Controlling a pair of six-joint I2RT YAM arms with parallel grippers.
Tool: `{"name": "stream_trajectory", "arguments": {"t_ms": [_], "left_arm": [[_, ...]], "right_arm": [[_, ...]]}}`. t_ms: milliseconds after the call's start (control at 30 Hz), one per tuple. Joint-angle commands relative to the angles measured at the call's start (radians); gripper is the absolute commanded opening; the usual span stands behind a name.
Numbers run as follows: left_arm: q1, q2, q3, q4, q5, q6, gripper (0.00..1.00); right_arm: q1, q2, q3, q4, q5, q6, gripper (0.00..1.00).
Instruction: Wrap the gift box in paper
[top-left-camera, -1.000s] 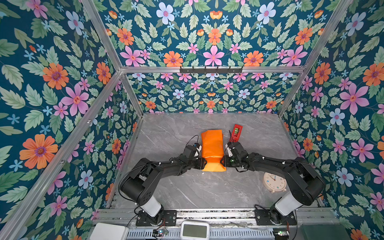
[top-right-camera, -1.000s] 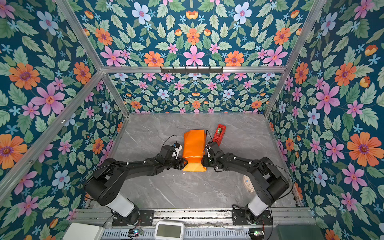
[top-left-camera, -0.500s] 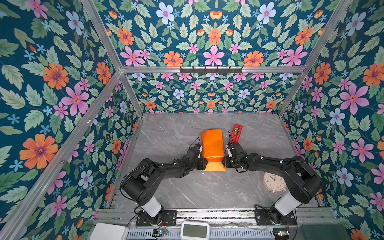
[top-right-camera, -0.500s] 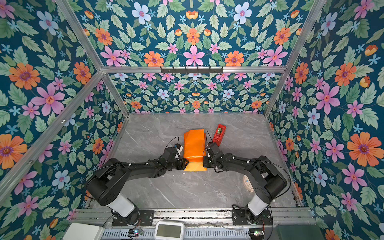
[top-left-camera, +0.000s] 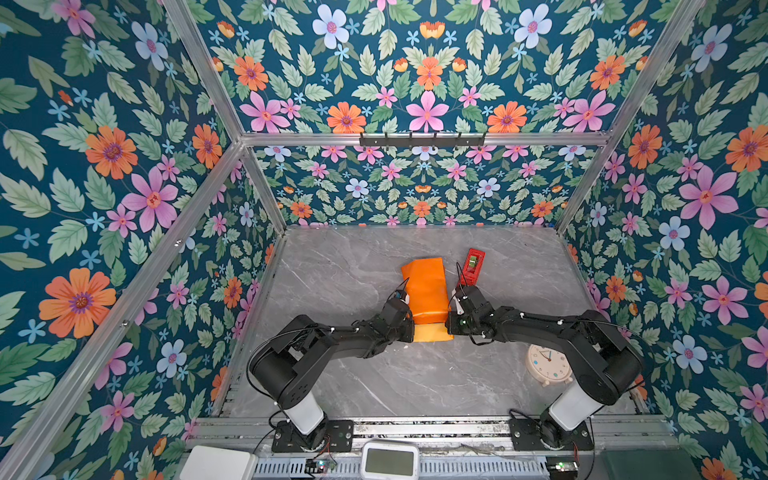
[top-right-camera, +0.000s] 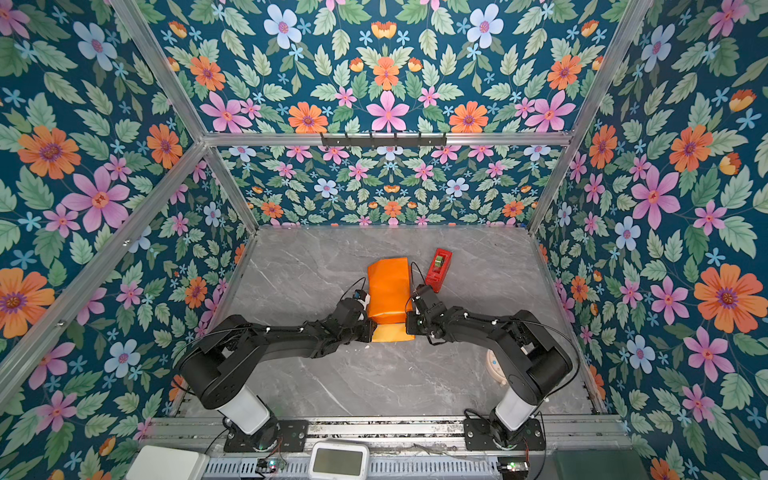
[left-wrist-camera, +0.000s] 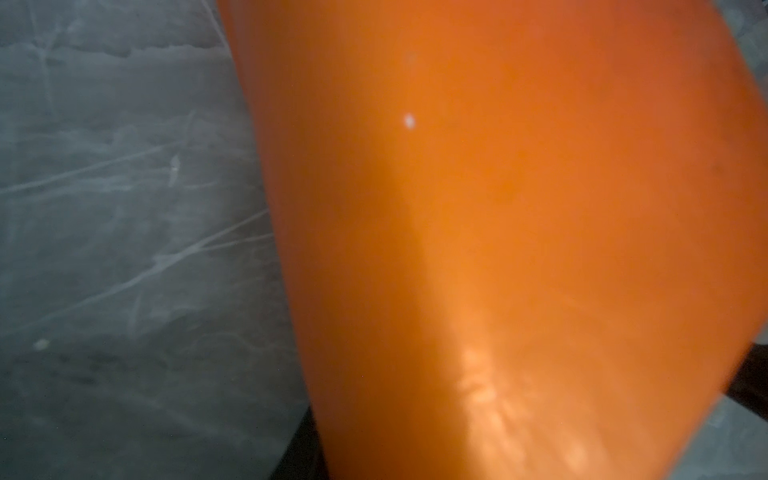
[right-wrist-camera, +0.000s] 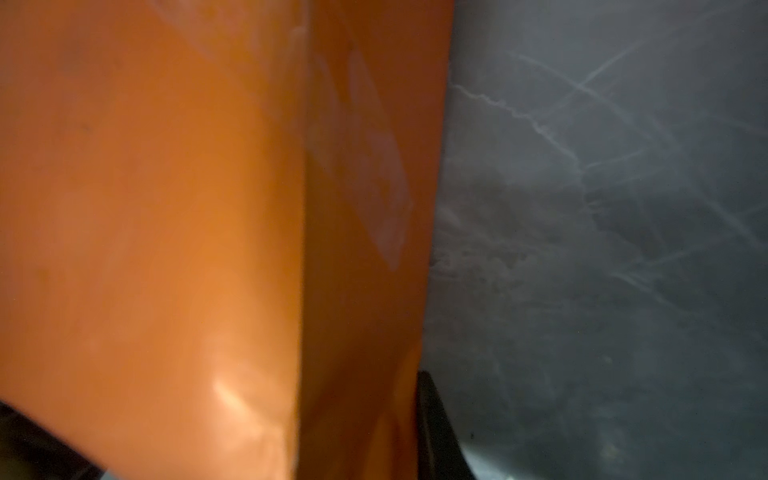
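Note:
The paper (top-left-camera: 424, 286) (top-right-camera: 388, 286) lies mid-table as an orange parcel, with a yellow flap (top-left-camera: 432, 332) (top-right-camera: 392, 332) sticking out at its near end. The gift box is hidden inside it. My left gripper (top-left-camera: 410, 326) (top-right-camera: 370, 328) sits at the parcel's near left corner. My right gripper (top-left-camera: 451, 324) (top-right-camera: 409, 326) sits at the near right corner. In the left wrist view the orange paper (left-wrist-camera: 498, 208) fills the space between my dark fingers (left-wrist-camera: 301, 453). In the right wrist view a fold of paper (right-wrist-camera: 166, 208) presses against one finger (right-wrist-camera: 436, 436). Both grippers are closing on the paper.
A slim red gadget (top-left-camera: 473, 264) (top-right-camera: 438, 264) lies just right of the parcel's far end. A round cream clock (top-left-camera: 548, 365) lies under my right arm's elbow. A white device (top-left-camera: 389, 461) sits at the front rail. Floral walls enclose the grey marble table (top-left-camera: 374, 386).
Both grippers have closed further on the paper at the parcel's near end. The flared orange end has drawn in, and a yellow flap still shows there.

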Motion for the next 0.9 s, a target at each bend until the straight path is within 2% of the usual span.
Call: {"name": "stream_trajectory", "arguments": {"t_ms": [0, 267, 500, 633, 867], "left_arm": [[-0.008, 0.015, 0.001, -0.047, -0.024, -0.027, 0.25], [-0.018, 0.035, 0.009, -0.049, -0.025, -0.047, 0.15], [-0.023, 0.038, 0.016, -0.065, -0.028, -0.043, 0.08], [-0.025, 0.027, 0.019, -0.079, -0.032, -0.041, 0.0], [-0.024, 0.022, 0.016, -0.082, -0.029, -0.042, 0.0]], "right_arm": [[0.001, 0.001, 0.01, -0.006, 0.026, 0.025, 0.1], [0.006, 0.061, 0.033, -0.028, 0.034, 0.037, 0.0], [0.006, 0.055, 0.046, -0.05, 0.052, 0.029, 0.0], [0.006, 0.04, 0.049, -0.066, 0.071, 0.021, 0.0], [0.006, 0.029, 0.05, -0.074, 0.073, 0.019, 0.0]]}}
